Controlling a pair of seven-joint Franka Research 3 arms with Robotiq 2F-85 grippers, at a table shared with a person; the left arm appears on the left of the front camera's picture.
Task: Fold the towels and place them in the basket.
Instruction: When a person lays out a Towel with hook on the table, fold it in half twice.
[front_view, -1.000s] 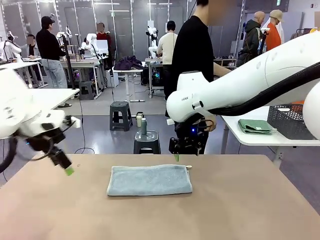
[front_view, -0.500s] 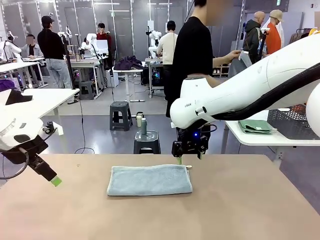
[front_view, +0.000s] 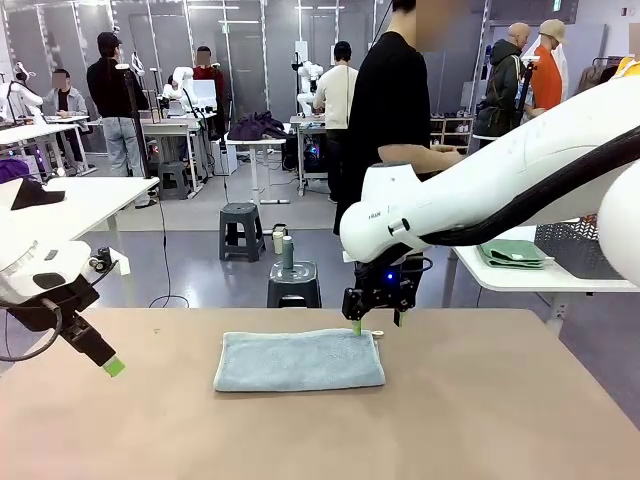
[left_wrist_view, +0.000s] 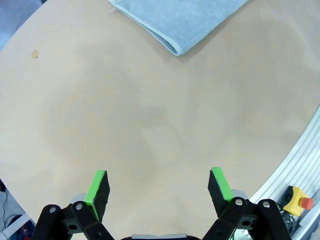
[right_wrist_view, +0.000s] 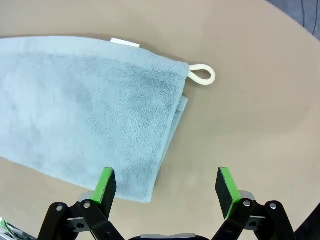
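A pale blue-grey towel (front_view: 300, 360) lies folded into a long strip in the middle of the table. In the right wrist view the towel (right_wrist_view: 85, 105) shows a white label (right_wrist_view: 125, 42) and a cream corner loop (right_wrist_view: 202, 74). My right gripper (front_view: 376, 324) hangs open just above the towel's far right corner; seen from its wrist, the right gripper (right_wrist_view: 165, 185) straddles that end's folded edge without touching it. Well above the table's left side, my left gripper (front_view: 112, 366) is open and holds nothing. The left gripper (left_wrist_view: 160, 187) faces bare tabletop, with the towel (left_wrist_view: 180, 20) farther off. The dark lattice basket (front_view: 575, 252) stands on a side table at the right.
A person in black (front_view: 390, 100) stands beyond the table's far edge. A folded green cloth (front_view: 510, 252) lies on the white side table (front_view: 520, 275) beside the basket. A yellow and red stop button (left_wrist_view: 297, 201) sits off the table's rim near the left arm.
My left gripper has drawn back to the left and sunk lower. The right gripper has come down a little over the towel's far right corner. The person's arm has dropped.
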